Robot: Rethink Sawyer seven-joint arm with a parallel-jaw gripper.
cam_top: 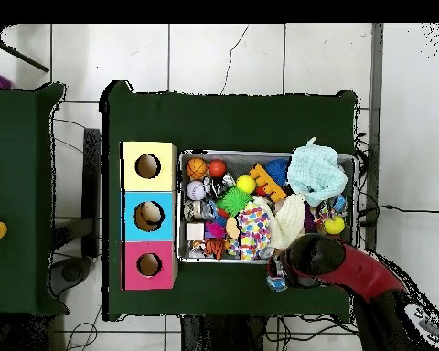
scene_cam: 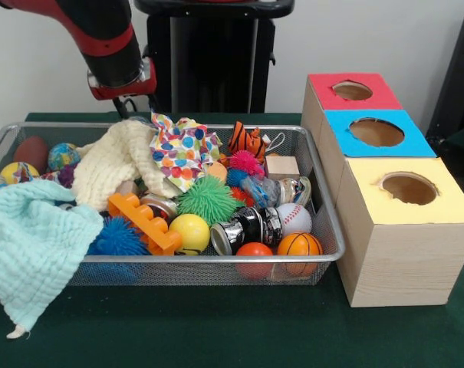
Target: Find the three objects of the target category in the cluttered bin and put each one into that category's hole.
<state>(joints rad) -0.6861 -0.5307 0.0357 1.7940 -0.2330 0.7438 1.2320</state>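
**Behind the bin's far rim: arm moving slowly, fingers hidden**

At the far edge of the wire bin [scene_cam: 324, 222], the red-and-black arm [scene_cam: 113, 46] comes down behind the cream knit cloth [scene_cam: 116, 161]. Gripper tip is masked by that cloth and the polka-dot cloth [scene_cam: 184, 149]; the fingers are released, but can't tell whether anything is in them. Overhead view shows the arm's end [cam_top: 305, 256] over the bin's rim on the robot's side, near the cream cloth [cam_top: 289, 215].

Bin contents, front view:
- mint cloth [scene_cam: 32, 245] draped over the near-left corner, hanging outside
- orange plastic block [scene_cam: 143, 222], touching the yellow ball [scene_cam: 189, 232]
- green spiky ball [scene_cam: 208, 199] mid-bin, blue spiky ball [scene_cam: 118, 239] at the near wall
- baseball [scene_cam: 293, 217], mini basketball [scene_cam: 299, 245], orange ball [scene_cam: 255, 251] clustered in the near-right corner
- shiny metal can [scene_cam: 247, 228] on its side, just beside the baseball
- tiger-striped toy [scene_cam: 247, 142] and small wooden cube [scene_cam: 281, 165] at the far-right end

Ball cluster sits well apart from the arm, at the diagonally opposite corner of the bin.

Three boxes stand just beside the bin's right end, one hole each: red-topped [scene_cam: 353, 90], blue-topped [scene_cam: 377, 132], yellow-topped [scene_cam: 409, 188]. Overhead, something round shows inside the blue-topped box's hole [cam_top: 149, 216]; the other two look dark.
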